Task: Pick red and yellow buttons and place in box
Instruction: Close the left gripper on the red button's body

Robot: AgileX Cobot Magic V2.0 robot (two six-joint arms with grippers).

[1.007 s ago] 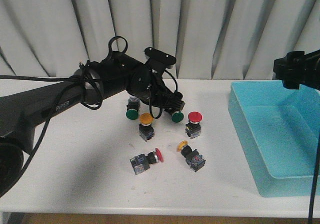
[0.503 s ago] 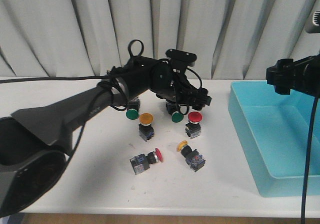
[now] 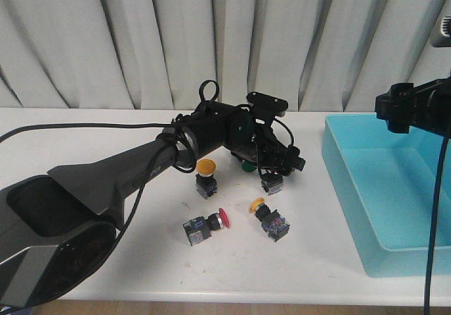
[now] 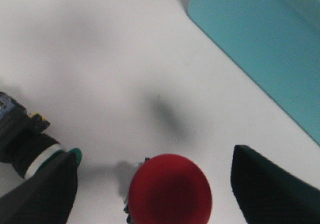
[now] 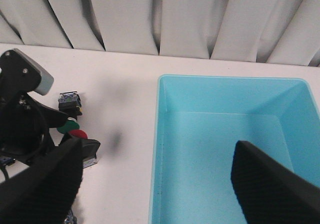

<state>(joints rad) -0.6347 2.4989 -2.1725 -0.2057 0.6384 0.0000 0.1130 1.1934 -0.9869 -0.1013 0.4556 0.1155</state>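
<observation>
With my left claw (image 4: 150, 176) spread wide, a red button (image 4: 171, 189) sits between its fingers, cap up, body hidden underneath.

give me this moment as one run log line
left gripper: open, astride upright red button | right gripper: open over box | box: empty

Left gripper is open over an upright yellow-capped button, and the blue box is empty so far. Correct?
Not quite: in the left wrist view the cap between the open left gripper fingers is red, so it is the upright red button, not a yellow one. The rest stands: the box is empty.
</observation>
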